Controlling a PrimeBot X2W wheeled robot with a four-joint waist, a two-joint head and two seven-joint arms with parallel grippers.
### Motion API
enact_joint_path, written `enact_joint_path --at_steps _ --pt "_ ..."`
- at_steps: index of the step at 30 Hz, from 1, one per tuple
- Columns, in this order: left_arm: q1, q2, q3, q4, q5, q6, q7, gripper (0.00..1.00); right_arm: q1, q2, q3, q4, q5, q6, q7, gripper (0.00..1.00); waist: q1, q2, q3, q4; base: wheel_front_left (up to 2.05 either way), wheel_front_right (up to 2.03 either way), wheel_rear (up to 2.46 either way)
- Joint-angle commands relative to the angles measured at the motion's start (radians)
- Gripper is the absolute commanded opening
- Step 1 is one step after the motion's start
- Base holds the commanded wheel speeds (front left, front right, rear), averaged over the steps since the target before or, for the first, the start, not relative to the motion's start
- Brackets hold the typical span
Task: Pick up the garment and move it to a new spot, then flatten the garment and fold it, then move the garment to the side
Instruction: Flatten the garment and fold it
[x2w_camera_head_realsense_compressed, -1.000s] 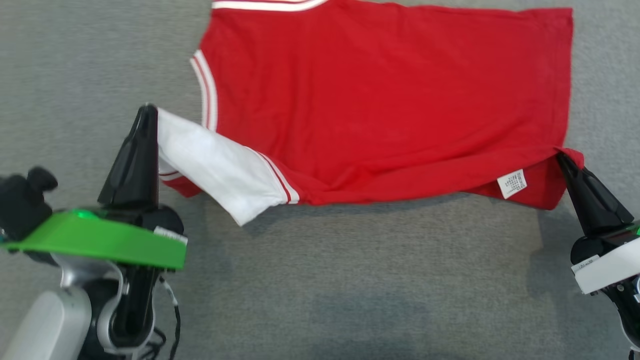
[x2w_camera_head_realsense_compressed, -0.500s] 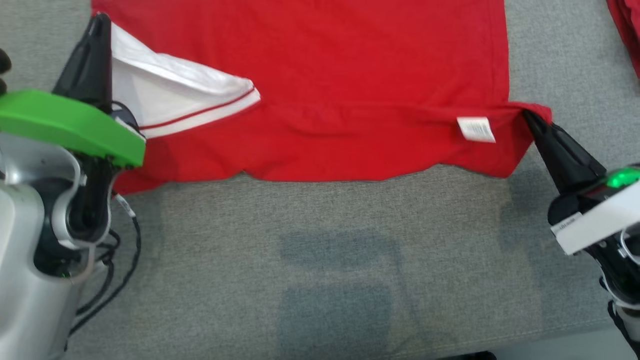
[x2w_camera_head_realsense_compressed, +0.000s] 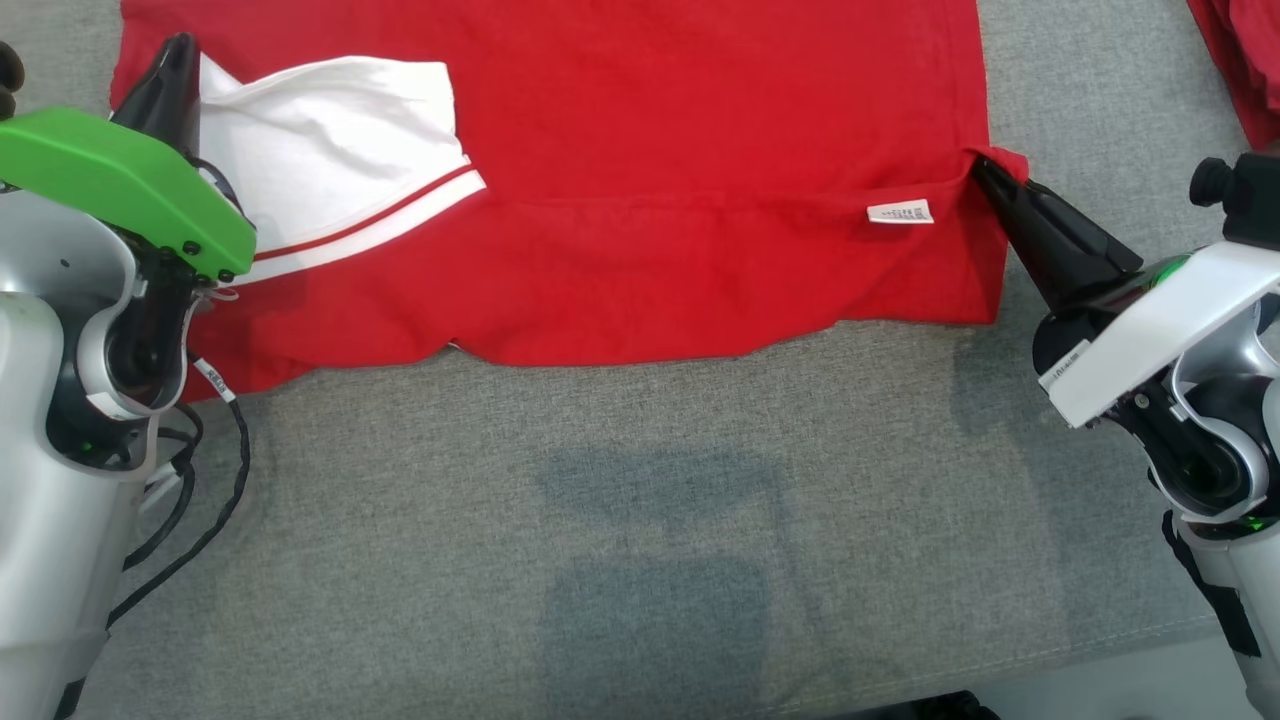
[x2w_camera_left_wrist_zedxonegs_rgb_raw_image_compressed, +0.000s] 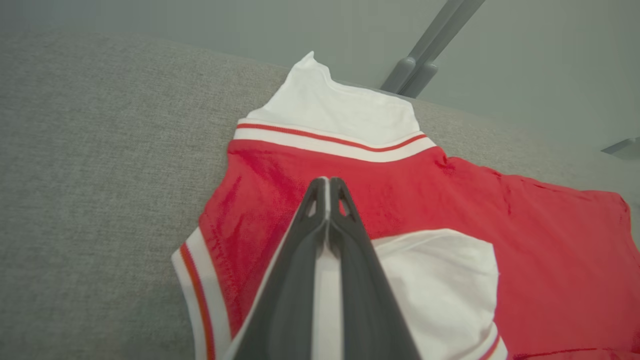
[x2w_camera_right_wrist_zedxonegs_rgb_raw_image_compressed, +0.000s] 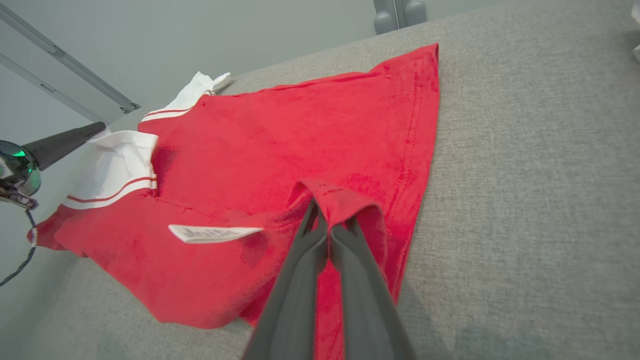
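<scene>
No text legible anywhere. White care label (x2w_camera_head_realsense_compressed: 900, 212) on the red garment (x2w_camera_head_realsense_compressed: 700, 120), near right edge: dark print in rows, too small to read. White sticker (x2w_camera_head_realsense_compressed: 1062, 368) on my right wrist housing (x2w_camera_head_realsense_compressed: 1150, 330): characters blurred. White tag (x2w_camera_head_realsense_compressed: 213, 380) on my left cable (x2w_camera_head_realsense_compressed: 215, 510): unreadable.

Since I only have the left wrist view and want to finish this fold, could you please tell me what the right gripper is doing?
Observer: The right gripper is shut on the hem corner of the red garment.
Operator: Thanks. Is that near edge lying flat?
Observer: It is turned over onto the body, with a white label facing up close to that corner.
Operator: Anything else nearby?
Observer: Another red cloth lies at the far right, apart from the garment.
</scene>
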Motion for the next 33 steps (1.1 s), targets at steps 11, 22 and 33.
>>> enact_joint_path --at_steps 11,22,33 --pt "0.193 0.075 0.105 -0.212 -0.098 0.032 0.019 1.0 0.097 0.006 -0.121 -0.054 -0.046 0.0 -0.019 1.0 0.0 -0.0001 -0.02 0.043 0.0 0.0 0.0" --pt "0.578 0.028 0.201 -0.467 -0.186 0.056 -0.097 1.0 0.351 0.069 -0.181 -0.213 -0.107 0.0 0.02 1.0 0.0 -0.0001 0.016 0.059 0.0 0.0 0.0" --pt "0.603 0.036 0.166 -0.459 -0.217 0.014 -0.056 1.0 0.382 0.127 -0.182 -0.164 -0.11 0.0 0.044 1.0 0.0 -0.0001 0.03 0.069 0.0 0.0 0.0"
